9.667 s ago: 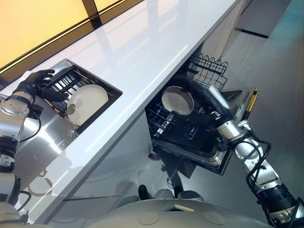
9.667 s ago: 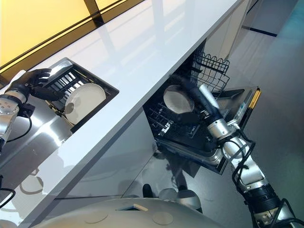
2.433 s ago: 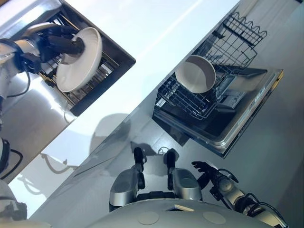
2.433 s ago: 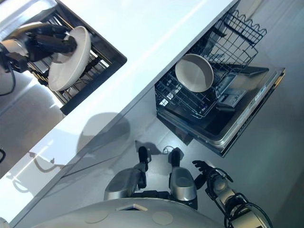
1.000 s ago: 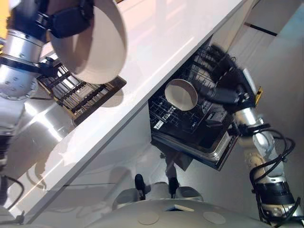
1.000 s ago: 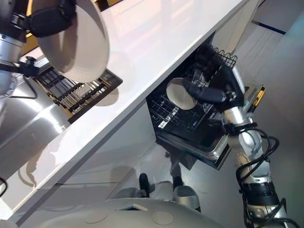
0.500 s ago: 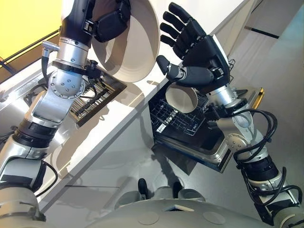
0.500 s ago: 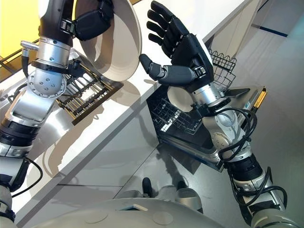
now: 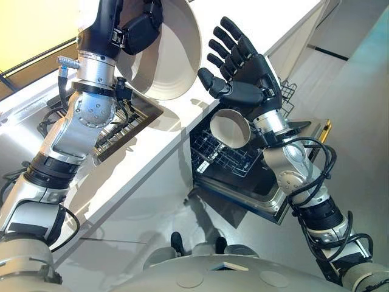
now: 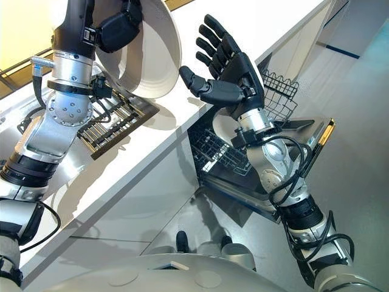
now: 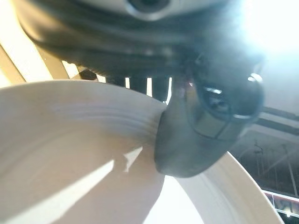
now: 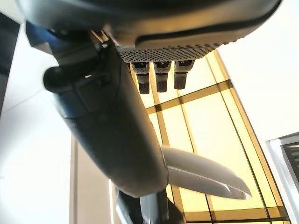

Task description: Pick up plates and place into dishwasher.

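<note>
Plate (image 9: 167, 58) gripped in left robot hand (image 9: 141, 27), right robot hand (image 9: 243, 73) spread apparently just beside

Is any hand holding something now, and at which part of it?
The left hand holds a white plate by its rim. The right hand is open beside it, holding nothing.

plate (image 9: 167, 58) lifted from sink rack | right robot hand (image 9: 246, 76) raised beside it

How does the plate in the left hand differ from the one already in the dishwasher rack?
The held plate is up above the counter, pinched at its rim by the left hand; the racked plate stands on edge in the lower rack, untouched. The held one looks bigger, being closer. Both are round and white.
</note>
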You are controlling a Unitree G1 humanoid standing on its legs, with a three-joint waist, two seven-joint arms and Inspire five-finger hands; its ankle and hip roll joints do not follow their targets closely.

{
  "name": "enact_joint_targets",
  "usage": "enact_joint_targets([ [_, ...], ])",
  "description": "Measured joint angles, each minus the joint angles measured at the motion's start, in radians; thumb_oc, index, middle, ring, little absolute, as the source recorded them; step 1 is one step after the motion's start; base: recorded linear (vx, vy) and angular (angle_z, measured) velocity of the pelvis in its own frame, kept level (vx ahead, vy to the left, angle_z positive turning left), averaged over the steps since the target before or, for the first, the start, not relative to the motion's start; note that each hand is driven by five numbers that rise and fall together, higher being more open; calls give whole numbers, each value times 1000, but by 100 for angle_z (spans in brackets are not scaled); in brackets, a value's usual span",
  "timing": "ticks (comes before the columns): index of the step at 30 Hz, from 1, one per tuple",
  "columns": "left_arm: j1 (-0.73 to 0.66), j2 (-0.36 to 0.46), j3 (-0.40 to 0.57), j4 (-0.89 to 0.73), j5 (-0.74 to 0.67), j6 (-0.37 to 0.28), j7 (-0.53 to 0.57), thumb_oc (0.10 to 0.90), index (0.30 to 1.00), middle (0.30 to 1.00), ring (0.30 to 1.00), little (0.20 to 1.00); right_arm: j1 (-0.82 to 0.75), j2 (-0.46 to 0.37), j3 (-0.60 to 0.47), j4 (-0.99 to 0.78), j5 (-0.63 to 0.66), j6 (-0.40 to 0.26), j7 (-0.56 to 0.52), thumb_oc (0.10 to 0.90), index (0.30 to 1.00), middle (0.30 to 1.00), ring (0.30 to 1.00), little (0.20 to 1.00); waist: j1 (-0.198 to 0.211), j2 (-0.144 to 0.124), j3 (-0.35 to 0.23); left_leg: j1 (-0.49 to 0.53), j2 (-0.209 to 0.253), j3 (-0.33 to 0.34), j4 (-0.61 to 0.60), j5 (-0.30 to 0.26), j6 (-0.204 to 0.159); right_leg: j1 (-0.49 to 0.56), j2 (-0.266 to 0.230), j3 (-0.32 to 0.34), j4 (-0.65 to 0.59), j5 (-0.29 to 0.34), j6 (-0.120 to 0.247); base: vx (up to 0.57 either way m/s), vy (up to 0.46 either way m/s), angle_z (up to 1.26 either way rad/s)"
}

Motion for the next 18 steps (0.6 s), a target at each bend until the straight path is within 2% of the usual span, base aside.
enact_joint_targets([
  [13,0,10,-16,30,40,-8,42,100,300,300,300,200,-15,7,8,1,-12,-1,3,800,900,900,900,900,7,1,-1,0,5,33,1,1,3,-18,-2,19,0,0,1,10,-5,-7],
  [18,6,10,-17,31,51,-25,42,100,300,300,300,200,-24,10,8,1,-120,-37,-24,800,900,900,900,900,15,1,-1,5,12,53,1,-4,0,-19,1,29,0,0,1,19,-3,-9],
])
